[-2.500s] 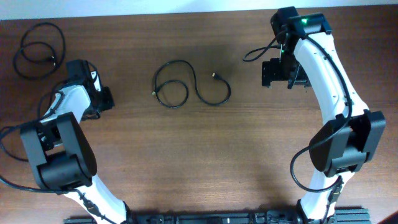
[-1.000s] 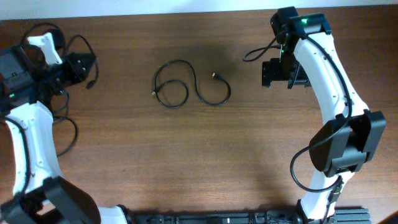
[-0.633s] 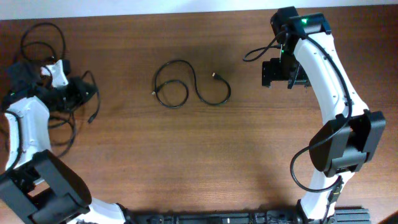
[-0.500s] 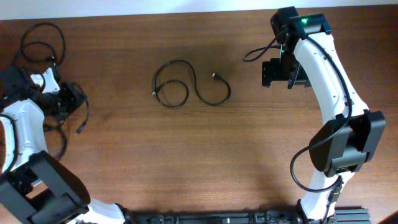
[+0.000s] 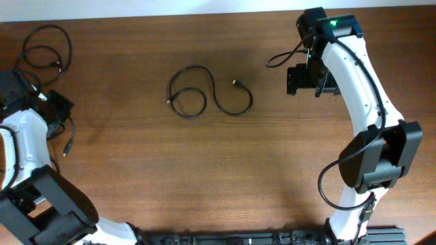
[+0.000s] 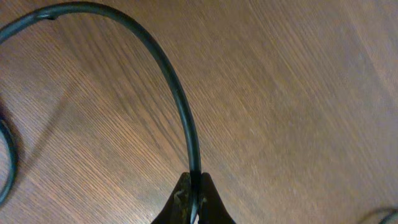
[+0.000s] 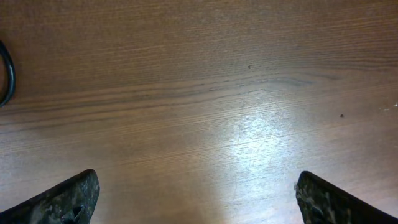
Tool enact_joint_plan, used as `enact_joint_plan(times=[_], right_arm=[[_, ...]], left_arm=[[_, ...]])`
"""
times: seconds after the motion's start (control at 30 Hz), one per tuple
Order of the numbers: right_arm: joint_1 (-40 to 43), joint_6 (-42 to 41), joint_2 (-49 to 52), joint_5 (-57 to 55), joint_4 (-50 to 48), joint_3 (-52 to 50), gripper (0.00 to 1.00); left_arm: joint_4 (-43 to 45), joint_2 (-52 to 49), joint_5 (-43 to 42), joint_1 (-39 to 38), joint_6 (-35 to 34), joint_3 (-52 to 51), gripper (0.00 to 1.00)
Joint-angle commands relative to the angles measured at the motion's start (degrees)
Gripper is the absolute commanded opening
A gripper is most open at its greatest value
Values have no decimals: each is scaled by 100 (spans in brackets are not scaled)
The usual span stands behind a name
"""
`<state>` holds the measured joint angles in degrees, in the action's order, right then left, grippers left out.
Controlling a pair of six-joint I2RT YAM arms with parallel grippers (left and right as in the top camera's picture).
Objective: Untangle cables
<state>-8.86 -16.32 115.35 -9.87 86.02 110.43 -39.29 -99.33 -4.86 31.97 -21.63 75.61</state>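
Observation:
Three thin black cables lie apart. One coiled cable (image 5: 44,47) rests at the far left back. A second cable (image 5: 204,92) lies in loose loops mid-table. My left gripper (image 5: 58,109) is at the table's left edge, shut on the third cable (image 5: 70,133), whose plug end hangs down toward the front. In the left wrist view the jaws (image 6: 194,193) pinch this cable (image 6: 180,99), which arcs away over the wood. My right gripper (image 5: 310,80) hovers at the back right, open and empty; its fingers (image 7: 199,205) are spread wide over bare wood.
The brown wooden table (image 5: 225,177) fills the view. A short piece of black cable (image 7: 6,74) shows at the left edge of the right wrist view. The arm bases stand at the front edge.
My left gripper has moved left and up with the third cable, away from the coiled cable at the back. The right arm and the middle cable have not moved.

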Motion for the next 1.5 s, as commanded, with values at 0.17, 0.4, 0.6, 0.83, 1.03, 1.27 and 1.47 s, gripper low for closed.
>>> enact_joint_plan(times=[0.17, 0.4, 0.6, 0.83, 1.03, 1.27, 1.47], right_arm=[[26, -20, -33, -92, 4, 2, 98], [26, -20, -33, -92, 7, 2, 98], [26, -20, -33, -92, 4, 2, 98], [26, -20, -33, -92, 7, 2, 99], [26, -20, -33, -92, 7, 2, 99], [26, -20, -33, -92, 7, 2, 99], [26, -20, -33, -92, 4, 2, 99]], left_arm=[[852, -101, 334, 232, -472, -15, 0], [1447, -826, 612, 693, -468, -15, 20], [1617, -562, -184, 909, -402, 468, 72], [297, -409, 1779, 1314, -920, 542, 93], [-361, -492, 1799, 2201, -1526, 426, 98], [-566, -492, 1821, 2238, -2181, 33, 98], [-686, -492, 2286, 2710, -2500, 22, 100]])
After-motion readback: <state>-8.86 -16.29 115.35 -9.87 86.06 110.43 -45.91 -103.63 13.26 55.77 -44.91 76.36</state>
